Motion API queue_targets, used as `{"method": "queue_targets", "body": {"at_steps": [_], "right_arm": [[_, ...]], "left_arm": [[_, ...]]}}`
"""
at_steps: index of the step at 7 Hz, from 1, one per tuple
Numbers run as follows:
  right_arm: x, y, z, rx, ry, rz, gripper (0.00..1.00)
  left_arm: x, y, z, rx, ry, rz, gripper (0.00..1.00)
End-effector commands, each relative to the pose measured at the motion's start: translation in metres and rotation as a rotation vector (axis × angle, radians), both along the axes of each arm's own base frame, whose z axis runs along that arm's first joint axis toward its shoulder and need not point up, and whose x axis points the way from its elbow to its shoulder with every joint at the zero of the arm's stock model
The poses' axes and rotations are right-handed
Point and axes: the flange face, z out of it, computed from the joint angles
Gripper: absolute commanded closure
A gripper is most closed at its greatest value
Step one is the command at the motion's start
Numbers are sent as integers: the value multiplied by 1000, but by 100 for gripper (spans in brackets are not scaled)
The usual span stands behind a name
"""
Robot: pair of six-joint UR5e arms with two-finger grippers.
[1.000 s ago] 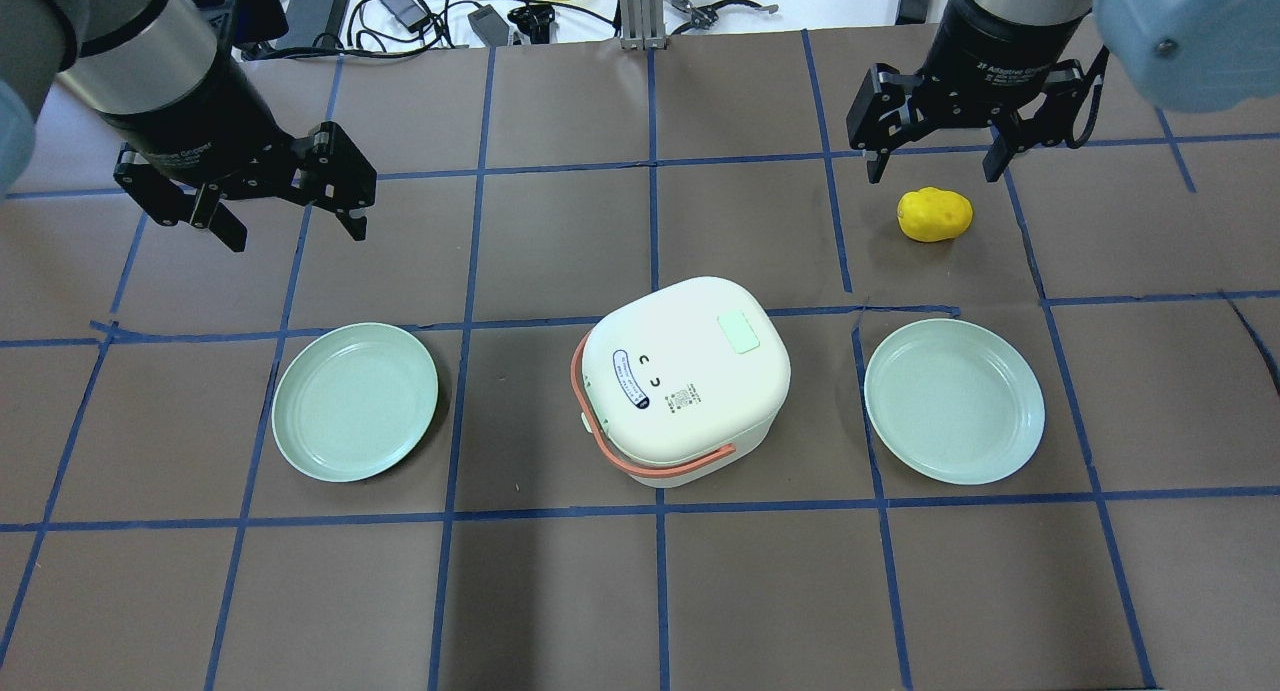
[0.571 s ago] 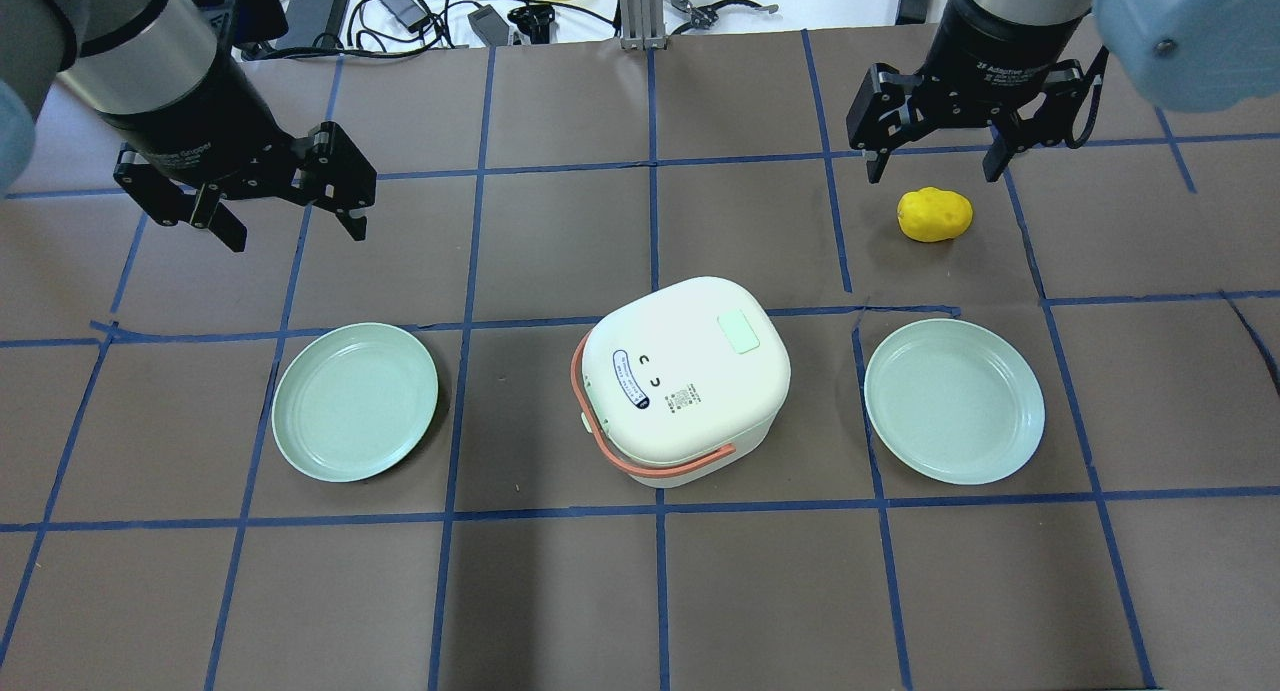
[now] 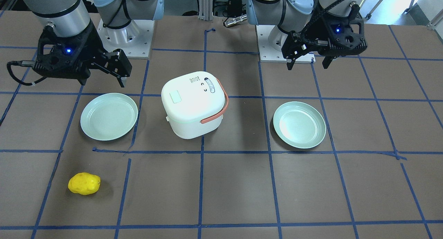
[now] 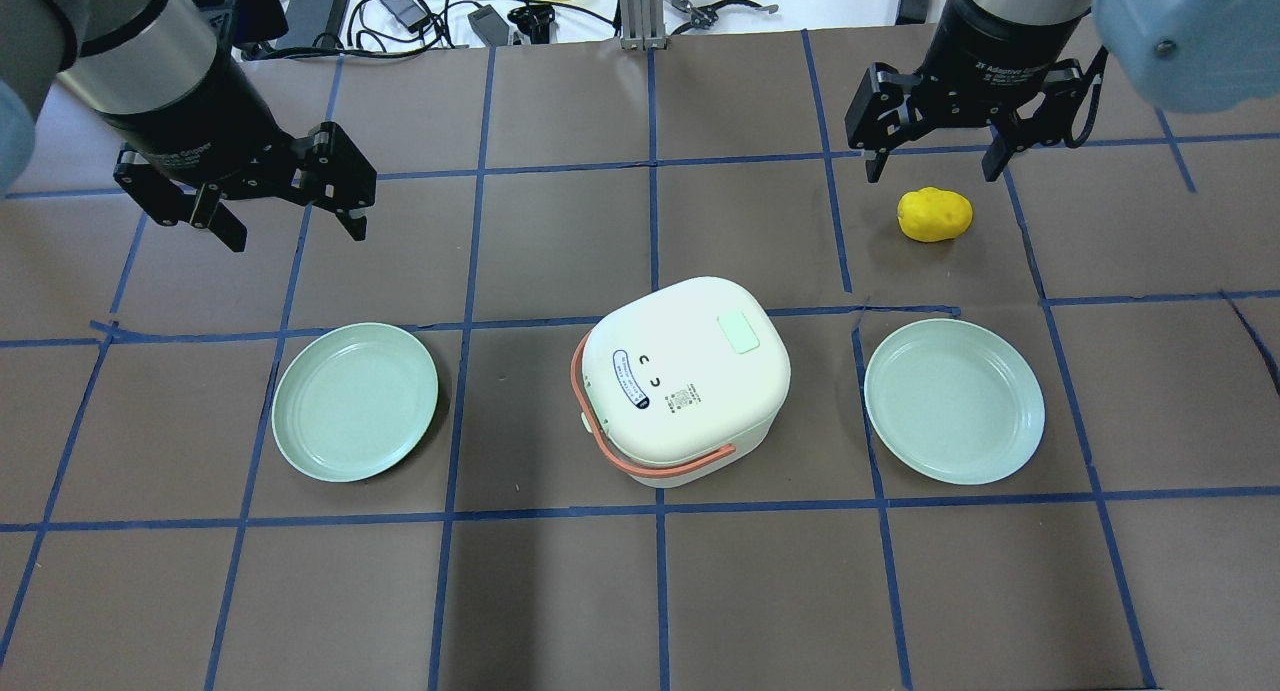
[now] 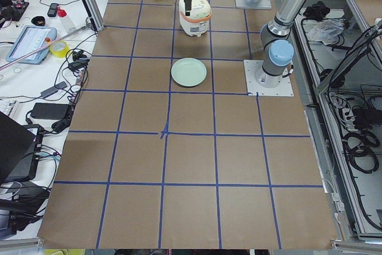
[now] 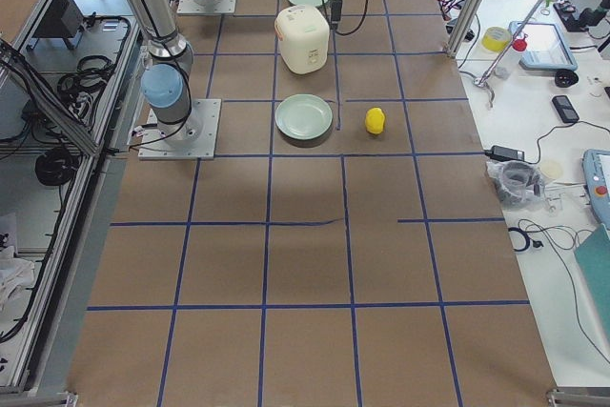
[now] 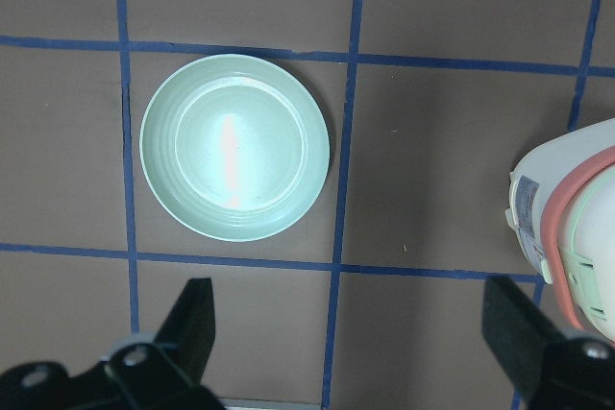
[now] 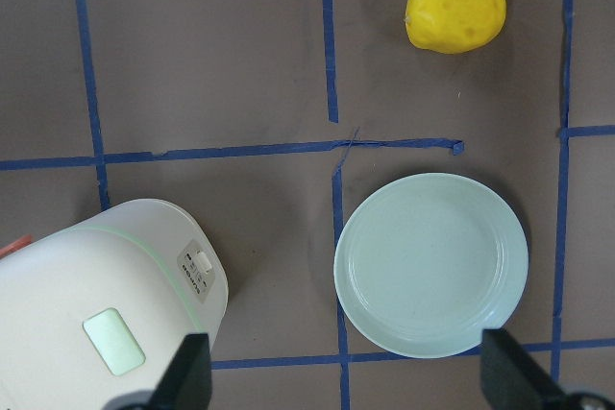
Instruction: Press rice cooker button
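Observation:
The white rice cooker (image 4: 685, 381) with an orange handle stands shut at the table's middle. A pale green rectangular button (image 4: 738, 333) sits on its lid and also shows in the front view (image 3: 175, 96) and the right wrist view (image 8: 113, 341). My left gripper (image 4: 297, 233) is open and empty, hovering far left of the cooker, beyond the left plate. My right gripper (image 4: 934, 175) is open and empty, hovering at the far right, just beyond a yellow potato-like lump (image 4: 934, 214). Neither gripper touches the cooker.
Two empty pale green plates flank the cooker, one on the left (image 4: 355, 401) and one on the right (image 4: 953, 401). Cables and small devices (image 4: 400, 6) lie past the table's far edge. Brown table paper with blue tape lines (image 4: 660, 591) lies in front of the cooker.

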Motion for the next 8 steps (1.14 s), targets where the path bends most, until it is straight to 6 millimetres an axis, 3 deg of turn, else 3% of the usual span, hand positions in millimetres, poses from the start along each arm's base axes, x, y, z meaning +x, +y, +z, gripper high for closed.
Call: {"method": "queue_targets", "body": {"at_steps": [1, 2, 6, 8], "right_arm": [[4, -1, -1, -1, -39, 0, 5], [4, -1, -1, -1, -40, 0, 13], [6, 0, -4, 12, -41, -5, 58], [17, 2, -8, 22, -48, 12, 80]], "left_arm": [[0, 0, 0, 0, 0, 0, 0], [0, -1, -1, 2, 0, 0, 0], [0, 0, 0, 0, 0, 0, 0], [0, -1, -1, 2, 0, 0, 0]]}}
